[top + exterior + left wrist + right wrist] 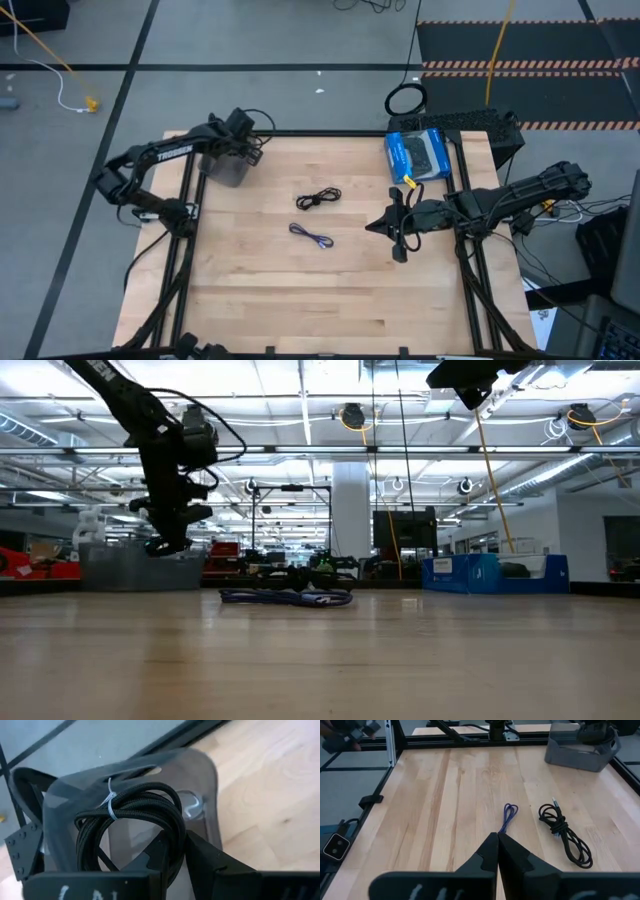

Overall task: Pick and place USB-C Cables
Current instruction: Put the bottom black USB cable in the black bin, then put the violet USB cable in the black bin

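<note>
Three cables counted: one black cable (135,815) clenched in left gripper (172,852) over grey bin (228,165), one loose black cable (319,198), one purple cable (311,235) on table (250,290), right gripper (497,851) fingers pressed together, empty.

A light wooden surface (260,300) with a black frame along its edges sits on a grey floor. A grey translucent bin (228,165) stands at the far left corner of the surface. At the far right corner is a blue box (418,155) with dark contents. Just beyond it on the floor lies a black ring-shaped coil (405,100). A long yellow cord (45,45) crosses the floor at far left. Striped hazard tape (530,65) edges dark floor mats at far right.
</note>
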